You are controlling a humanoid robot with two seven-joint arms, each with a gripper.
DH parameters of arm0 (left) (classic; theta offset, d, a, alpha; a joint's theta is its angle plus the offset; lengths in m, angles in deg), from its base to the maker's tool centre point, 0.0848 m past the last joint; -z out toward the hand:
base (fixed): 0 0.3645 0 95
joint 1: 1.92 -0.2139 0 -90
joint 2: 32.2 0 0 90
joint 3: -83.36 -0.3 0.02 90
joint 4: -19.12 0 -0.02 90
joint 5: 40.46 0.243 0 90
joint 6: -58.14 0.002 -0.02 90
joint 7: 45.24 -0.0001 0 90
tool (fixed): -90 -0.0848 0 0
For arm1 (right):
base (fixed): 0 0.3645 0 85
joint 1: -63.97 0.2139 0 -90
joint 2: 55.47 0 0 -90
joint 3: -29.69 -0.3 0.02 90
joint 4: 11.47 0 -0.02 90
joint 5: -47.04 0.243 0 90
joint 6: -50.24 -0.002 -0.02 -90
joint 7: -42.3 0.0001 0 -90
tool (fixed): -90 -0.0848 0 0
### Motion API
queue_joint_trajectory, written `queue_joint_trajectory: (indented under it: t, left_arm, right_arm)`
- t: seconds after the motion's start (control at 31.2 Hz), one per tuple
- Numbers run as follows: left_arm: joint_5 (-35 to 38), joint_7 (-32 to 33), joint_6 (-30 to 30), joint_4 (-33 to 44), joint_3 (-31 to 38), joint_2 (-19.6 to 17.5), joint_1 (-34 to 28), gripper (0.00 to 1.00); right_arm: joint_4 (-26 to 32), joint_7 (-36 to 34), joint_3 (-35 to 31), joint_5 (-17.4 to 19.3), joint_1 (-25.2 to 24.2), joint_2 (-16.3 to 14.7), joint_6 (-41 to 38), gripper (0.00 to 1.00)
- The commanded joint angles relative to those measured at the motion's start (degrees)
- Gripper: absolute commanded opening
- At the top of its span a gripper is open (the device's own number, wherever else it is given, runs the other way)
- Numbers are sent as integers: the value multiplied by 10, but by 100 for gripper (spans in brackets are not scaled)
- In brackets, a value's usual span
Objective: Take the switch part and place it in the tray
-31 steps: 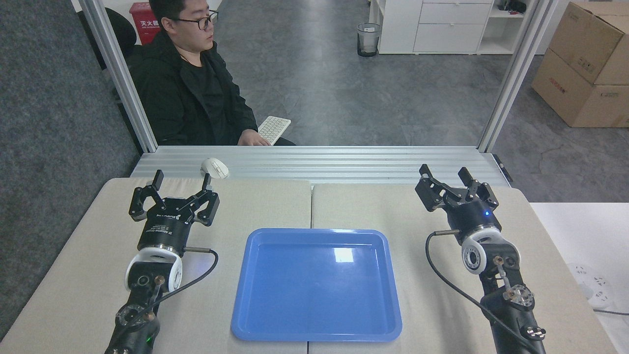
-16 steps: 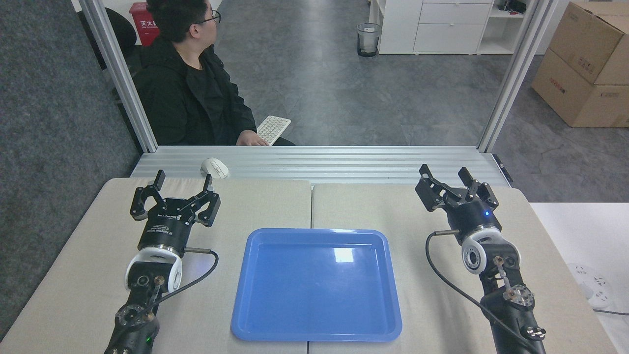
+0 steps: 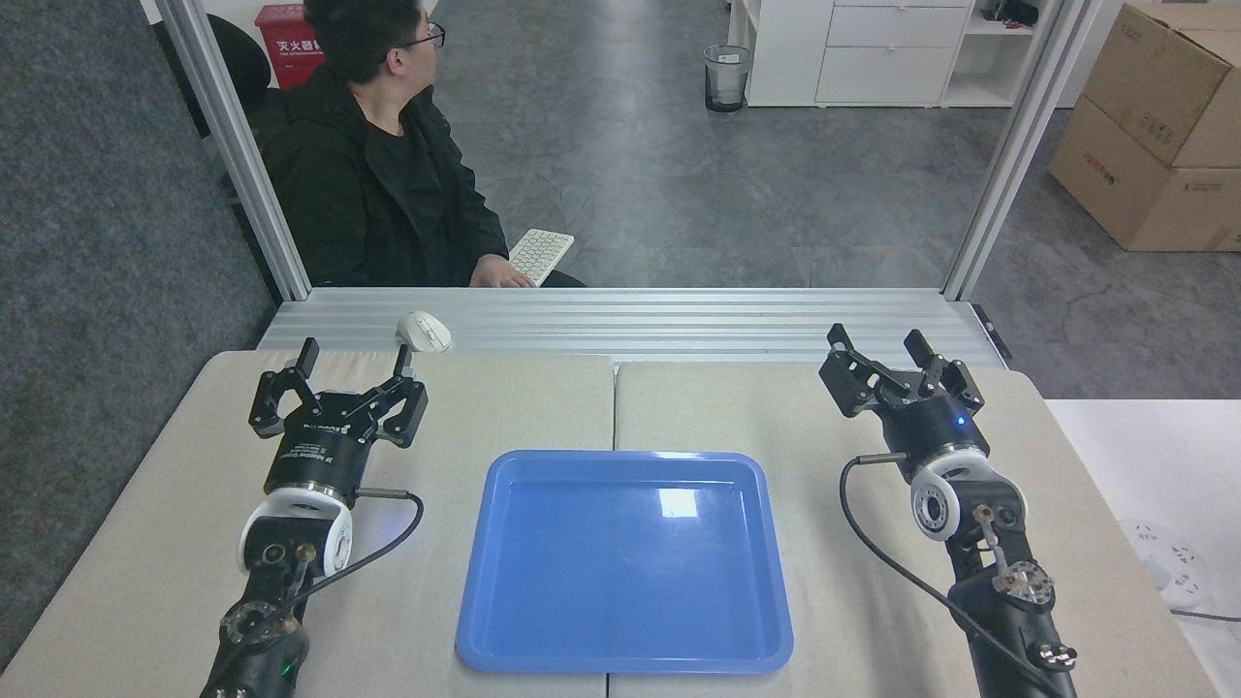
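while both arms are held above the bench, the left end effector and right end effector are spread wide and grasp nothing; the blue tray lies bare between them; the switch part can't be seen anywhere.

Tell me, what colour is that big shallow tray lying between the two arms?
Glossy blue: the rectangular plastic tray shows best in the head view, the only one.

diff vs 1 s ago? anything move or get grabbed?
The left pincer and its arm shifted slightly left, open throughout. The person behind the rail turned their head away. Nothing was gripped or released. The right pincer, the tray and the mouse stayed put. No switch part in view.
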Motion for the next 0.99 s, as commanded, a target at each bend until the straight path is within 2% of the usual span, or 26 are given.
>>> queue_joint_trajectory:
  t: [0.0, 0.32, 0.96]
  left_arm:
    - [1, 5, 8, -5, 12, -1, -3, 100]
    - [-3, 7, -24, -8, 12, -25, 3, 100]
    - [-2, -7, -23, -12, 13, -24, -4, 100]
  right_arm:
    - [0, 0, 0, 0, 0, 0, 0, 100]
    - [0, 0, 0, 0, 0, 0, 0, 100]
    - [0, 0, 0, 1, 0, 0, 0, 100]
